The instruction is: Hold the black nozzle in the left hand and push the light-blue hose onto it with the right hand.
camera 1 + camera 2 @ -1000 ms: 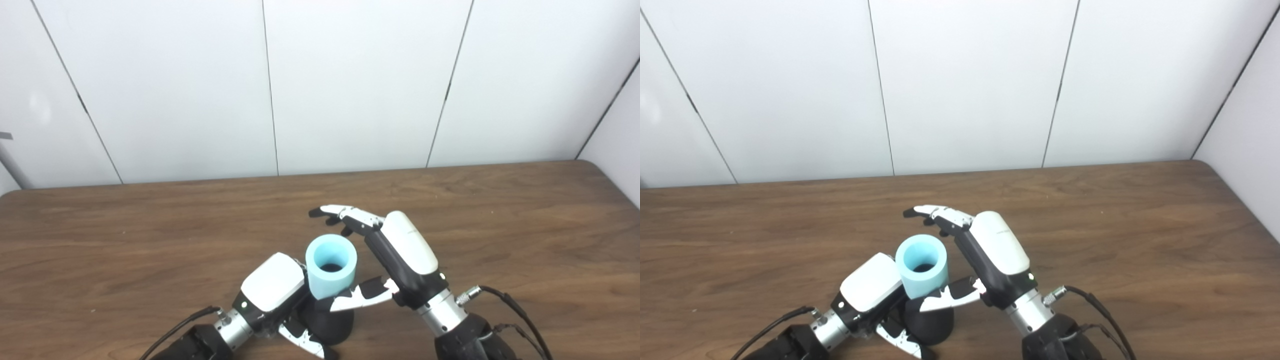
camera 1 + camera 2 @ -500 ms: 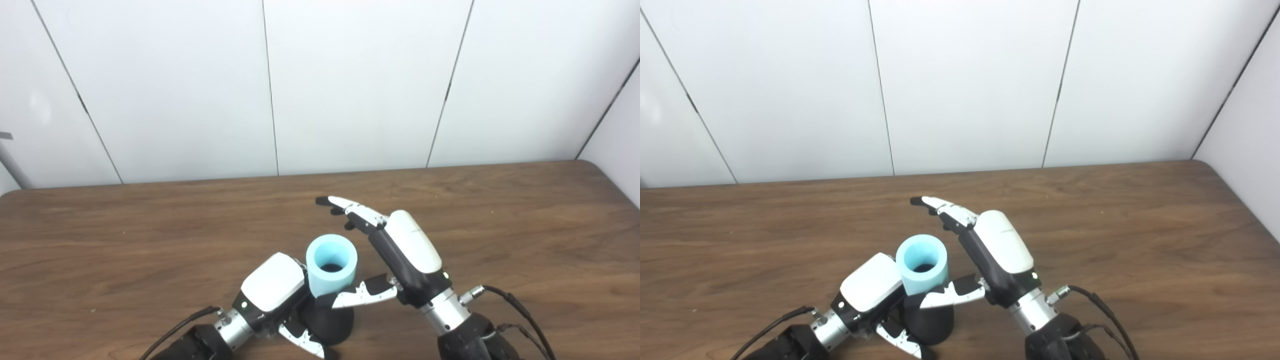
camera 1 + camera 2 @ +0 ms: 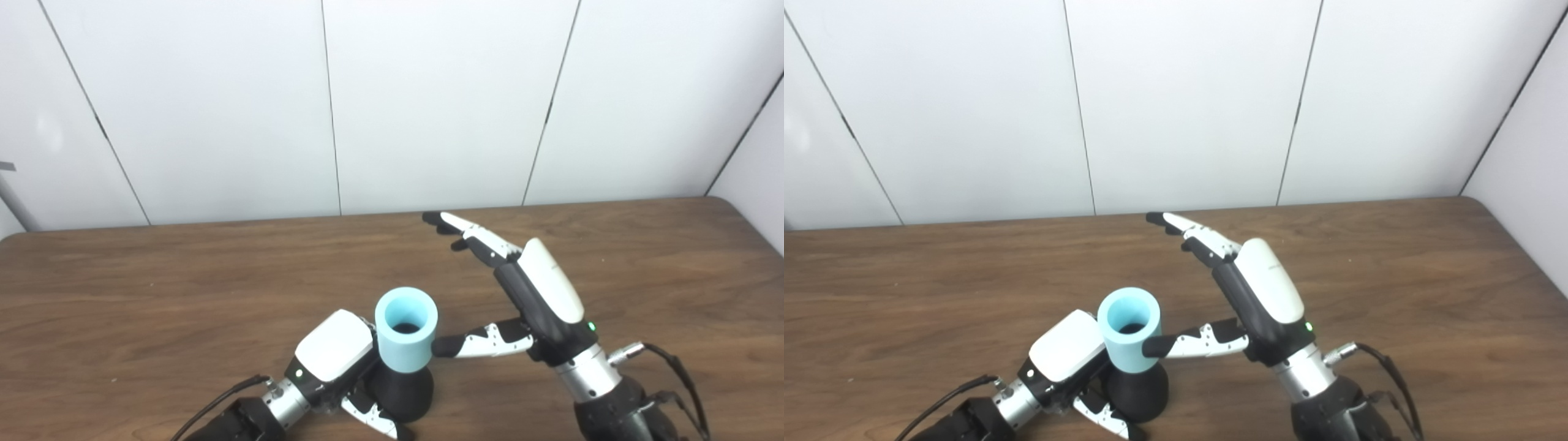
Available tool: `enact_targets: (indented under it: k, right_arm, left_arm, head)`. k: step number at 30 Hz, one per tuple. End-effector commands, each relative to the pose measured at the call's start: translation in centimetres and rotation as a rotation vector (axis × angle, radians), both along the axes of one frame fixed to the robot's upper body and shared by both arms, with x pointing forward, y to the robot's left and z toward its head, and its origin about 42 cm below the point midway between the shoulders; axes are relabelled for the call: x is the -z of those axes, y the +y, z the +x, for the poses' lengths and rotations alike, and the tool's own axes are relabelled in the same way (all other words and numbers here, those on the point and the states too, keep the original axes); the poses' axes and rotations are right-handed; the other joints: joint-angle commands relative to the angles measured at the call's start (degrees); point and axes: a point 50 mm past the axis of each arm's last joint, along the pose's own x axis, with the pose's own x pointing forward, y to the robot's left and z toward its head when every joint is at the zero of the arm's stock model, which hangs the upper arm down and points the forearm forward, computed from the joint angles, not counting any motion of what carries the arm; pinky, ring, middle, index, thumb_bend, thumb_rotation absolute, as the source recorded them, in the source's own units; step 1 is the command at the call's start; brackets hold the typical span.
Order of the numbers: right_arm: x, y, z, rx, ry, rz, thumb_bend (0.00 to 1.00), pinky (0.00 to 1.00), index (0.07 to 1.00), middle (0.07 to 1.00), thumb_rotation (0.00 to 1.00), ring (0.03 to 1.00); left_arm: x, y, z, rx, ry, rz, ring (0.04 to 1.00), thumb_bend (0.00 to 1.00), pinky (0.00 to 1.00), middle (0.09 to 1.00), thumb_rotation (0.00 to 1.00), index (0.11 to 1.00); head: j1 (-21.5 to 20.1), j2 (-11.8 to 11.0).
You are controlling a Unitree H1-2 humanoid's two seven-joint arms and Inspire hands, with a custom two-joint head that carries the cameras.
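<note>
A light-blue hose (image 3: pixel 405 334) stands upright, seated on the top of a black cone-shaped nozzle (image 3: pixel 401 393) at the table's near edge. My left hand (image 3: pixel 335 358) is shut on the nozzle, fingers wrapped round its base from the left. My right hand (image 3: pixel 527 288) is open, fingers stretched out toward the wall, just right of the hose. Its thumb tip is close beside the hose; I cannot tell if it touches. The hose's open top shows a dark inside.
The wooden table (image 3: pixel 184 294) runs to a white panelled wall (image 3: pixel 429 104) at the back. Cables trail from both wrists near the bottom edge.
My right hand has opened wider and drawn away to the right and back. The hose stays on the nozzle. My left hand has not moved.
</note>
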Motion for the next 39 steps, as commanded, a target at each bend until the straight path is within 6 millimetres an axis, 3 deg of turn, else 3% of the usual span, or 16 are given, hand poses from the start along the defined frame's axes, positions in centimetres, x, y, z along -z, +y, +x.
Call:
enact_targets:
  k: [1,7,12,13,18,25,32,39]
  right_arm:
    - [-2.1,-0.1,-0.8,-0.023,-0.11,-0.026,1.0,0.77,0.885,0.884,0.9,0.852]
    - [-2.7,-0.2,-2.1,-0.055,-0.151,-0.123,0.97,0.83,0.898,0.91,0.89,0.885]
    - [-3.4,0.2,-3.0,-0.084,-0.2,-0.194,0.96,0.82,0.867,0.905,0.9,0.88]
    - [-3.4,0.4,-3.1,-0.092,-0.208,-0.216,0.96,0.82,0.864,0.907,0.9,0.883]
    - [-3.2,0.9,-3.4,-0.104,-0.245,-0.329,0.97,0.82,0.854,0.894,0.93,0.877]
    - [-1.6,1.0,-3.5,-0.113,-0.236,-0.449,0.91,0.92,0.888,0.926,0.95,0.92]
    - [0.8,1.2,-3.6,-0.12,-0.207,-0.544,0.88,0.92,0.869,0.918,0.95,0.928]
    - [2.4,1.1,-3.5,-0.094,-0.189,-0.604,0.87,0.99,0.922,0.976,0.95,0.976]
  left_arm:
    - [6.5,1.3,-4.6,0.068,0.194,0.27,0.298,0.52,0.29,0.396,0.0,0.508]
    - [6.6,1.3,-4.5,0.065,0.194,0.262,0.268,0.52,0.26,0.39,0.0,0.504]
    - [6.7,1.3,-4.4,0.067,0.188,0.271,0.258,0.52,0.25,0.386,0.0,0.5]
    - [6.8,1.3,-4.3,0.066,0.19,0.269,0.251,0.52,0.24,0.428,0.0,0.49]
    - [6.7,1.2,-4.3,0.066,0.196,0.258,0.287,0.52,0.27,0.395,0.0,0.506]
    - [6.7,1.3,-4.4,0.07,0.188,0.263,0.283,0.52,0.27,0.394,0.0,0.507]
    - [6.7,1.4,-4.4,0.07,0.186,0.262,0.252,0.52,0.24,0.386,0.0,0.502]
    - [6.7,1.4,-4.4,0.067,0.19,0.256,0.265,0.51,0.26,0.388,0.0,0.504]
  head:
    - [-0.1,0.0]
    - [0.0,0.0]
    - [0.0,-0.1]
    - [0.0,-0.1]
    - [0.1,-0.1]
    - [0.1,0.0]
    - [0.1,0.0]
    - [0.2,0.0]
